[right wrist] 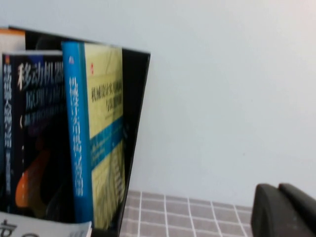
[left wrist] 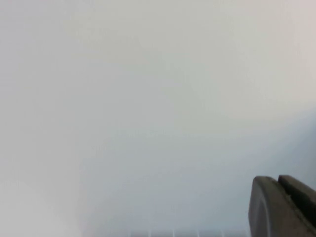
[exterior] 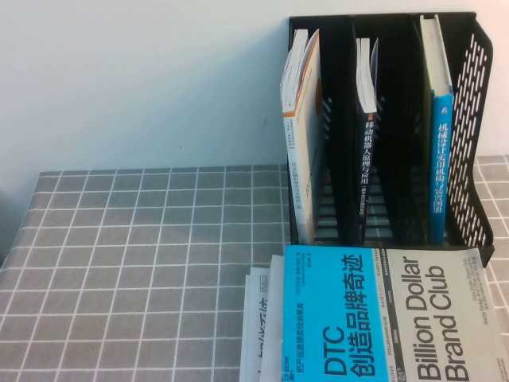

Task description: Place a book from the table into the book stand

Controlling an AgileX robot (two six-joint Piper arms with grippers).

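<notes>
Only partly framed: book (exterior: 382, 318), both tools (left wrist: 284, 207) (right wrist: 286, 210).

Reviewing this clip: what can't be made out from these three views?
- Left claw: only a dark corner in the left wrist view, otherwise blank wall; absent from the high view.
- Right claw: cut off by the right wrist view's edge, also absent from the high view.
- The book: its near end runs off the high view's lower edge.
- White book beneath it: mostly covered.
- The book stand: slot floors hidden by standing books.
</notes>
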